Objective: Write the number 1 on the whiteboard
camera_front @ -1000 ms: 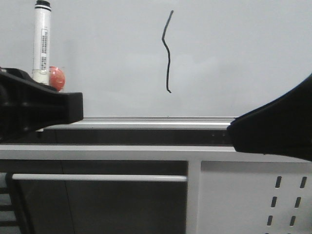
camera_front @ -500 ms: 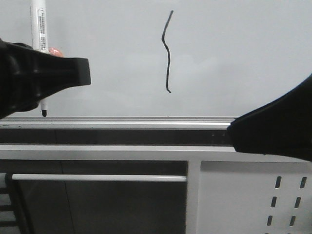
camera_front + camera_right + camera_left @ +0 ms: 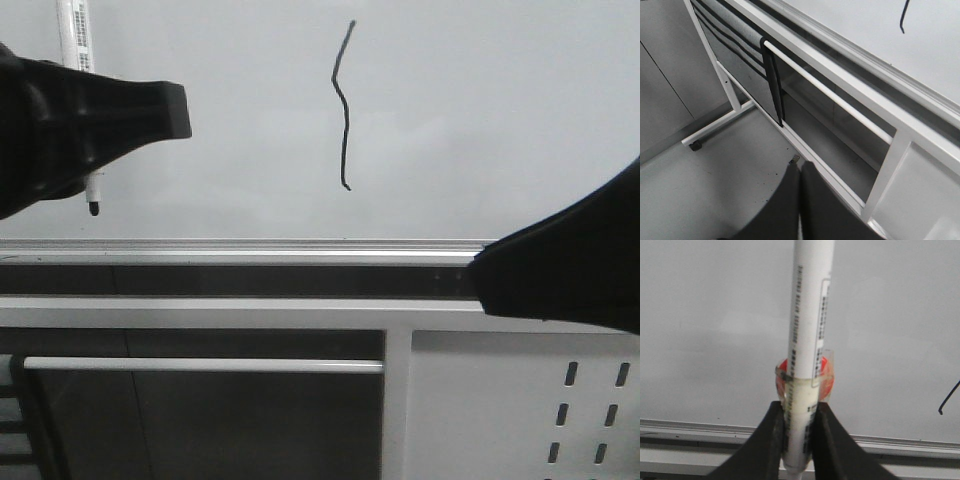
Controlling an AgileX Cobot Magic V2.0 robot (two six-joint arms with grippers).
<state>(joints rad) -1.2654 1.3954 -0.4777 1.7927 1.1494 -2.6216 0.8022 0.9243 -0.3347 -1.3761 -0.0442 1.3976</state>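
Upper left: left tool [image 3: 150, 105] clamps marker [image 3: 807, 340]; number 1 [image 3: 343, 105] drawn, retract straight off whiteboard [image 3: 500, 120]. Right tool [image 3: 799, 200] closed, empty.

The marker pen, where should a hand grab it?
Around its round barrel, squeezing from both sides. The marker pen is long and thin and points tip-down at the whiteboard, so the left hand pinches it low, near the tip.
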